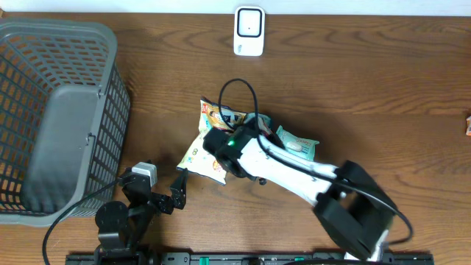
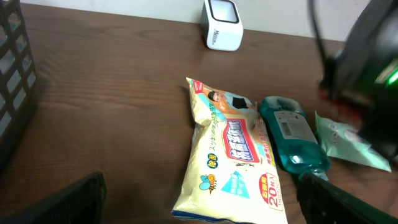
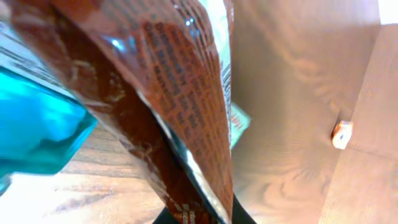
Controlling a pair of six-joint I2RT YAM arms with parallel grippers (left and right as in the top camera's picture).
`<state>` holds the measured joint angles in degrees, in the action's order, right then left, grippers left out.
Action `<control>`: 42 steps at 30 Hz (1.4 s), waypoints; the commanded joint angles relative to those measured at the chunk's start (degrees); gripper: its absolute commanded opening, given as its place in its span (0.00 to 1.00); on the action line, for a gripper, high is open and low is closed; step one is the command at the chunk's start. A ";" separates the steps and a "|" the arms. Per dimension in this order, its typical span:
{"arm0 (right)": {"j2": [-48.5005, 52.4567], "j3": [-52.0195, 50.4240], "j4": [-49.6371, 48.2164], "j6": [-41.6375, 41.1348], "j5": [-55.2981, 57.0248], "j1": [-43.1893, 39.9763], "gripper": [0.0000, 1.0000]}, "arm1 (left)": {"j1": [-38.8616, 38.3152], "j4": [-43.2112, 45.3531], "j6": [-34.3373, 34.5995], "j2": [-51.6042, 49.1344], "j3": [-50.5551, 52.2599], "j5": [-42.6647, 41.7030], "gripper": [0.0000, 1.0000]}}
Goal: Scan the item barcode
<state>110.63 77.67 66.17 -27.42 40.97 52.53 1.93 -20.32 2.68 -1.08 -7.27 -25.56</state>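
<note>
Two things could go wrong, I judge. The grey basket (image 1: 110,44), wide on my left, is well apart and no threat. The yellow wipes pack (image 2: 233,162) and teal bottle (image 2: 292,134) lie side by side just under my right gripper (image 1: 221,147), whose fingers are clamped on a crinkly brown packet (image 3: 180,93), so lifting may drag them along, or the slick film may slip free before reaching the white scanner (image 1: 249,31) at the far edge. My left gripper (image 1: 163,193) hangs spread wide, empty. Readable: "20" on the yellow pack; the brown packet's print is blurred
</note>
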 commanded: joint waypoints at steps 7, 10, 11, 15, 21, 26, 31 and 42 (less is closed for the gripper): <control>-14.86 1.40 -5.44 24.63 2.80 3.98 0.01 | 0.13 -1.05 -0.94 0.09 0.79 0.09 0.98; -20.65 1.40 -8.94 33.46 5.57 6.47 0.01 | 0.13 -1.05 -0.94 0.09 0.79 0.09 0.98; -23.37 1.40 -10.99 38.40 6.88 7.96 0.01 | 0.13 -1.07 -0.94 0.09 0.79 0.09 0.98; -29.49 1.40 -14.51 51.84 5.95 11.21 0.01 | 0.13 -1.05 -0.94 0.09 0.79 0.09 0.98; -34.16 1.40 -14.34 63.56 5.64 14.47 0.01 | 0.13 -1.05 -0.94 0.09 0.79 0.09 0.98; -37.68 1.40 -16.28 66.60 2.10 16.59 0.01 | 0.13 -1.05 -0.94 0.09 0.79 0.09 0.98; -39.41 1.40 -16.31 66.75 -7.15 15.98 0.01 | 0.13 -1.05 -0.94 0.09 0.79 0.09 0.98; -36.02 1.40 -22.12 65.24 -54.34 -10.71 0.01 | 0.13 -1.05 -0.94 0.09 0.79 0.09 0.98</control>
<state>72.73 78.37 46.13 39.18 6.48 49.45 1.93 -20.29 2.68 -1.08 -7.27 -25.56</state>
